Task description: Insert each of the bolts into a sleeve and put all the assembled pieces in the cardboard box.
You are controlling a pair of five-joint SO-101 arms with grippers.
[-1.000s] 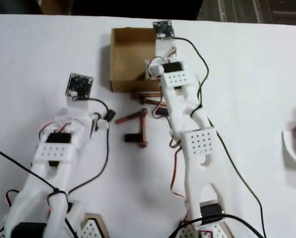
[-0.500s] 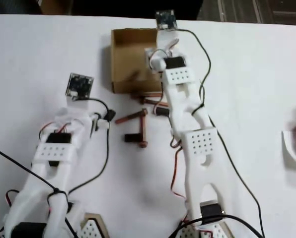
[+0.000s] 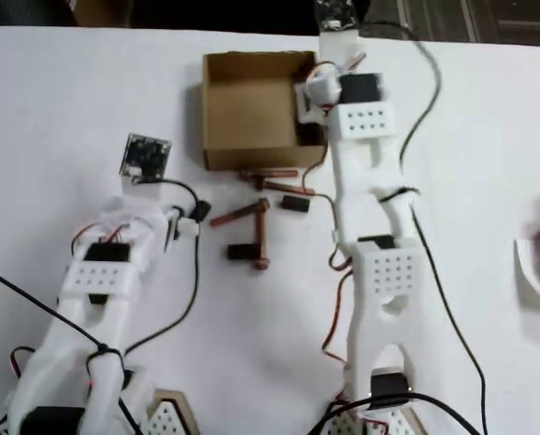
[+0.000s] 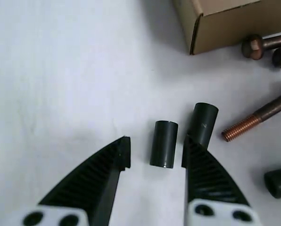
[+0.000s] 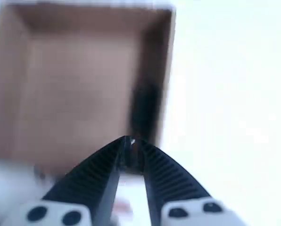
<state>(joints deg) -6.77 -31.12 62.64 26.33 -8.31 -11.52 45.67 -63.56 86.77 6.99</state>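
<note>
sleeve (image 4: 163, 143), smooth cylinder, lies between ribbed claw (image 4: 155, 141) tips.

Overhead cam, close wrist cams, share box (image 3: 252, 109)

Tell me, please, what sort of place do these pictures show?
Most likely a robotics lab or hobby workbench, not a factory. A white table carries the left arm and the right arm, both small with loose cables, beside loose bolts, black sleeves and a cardboard box.
</note>
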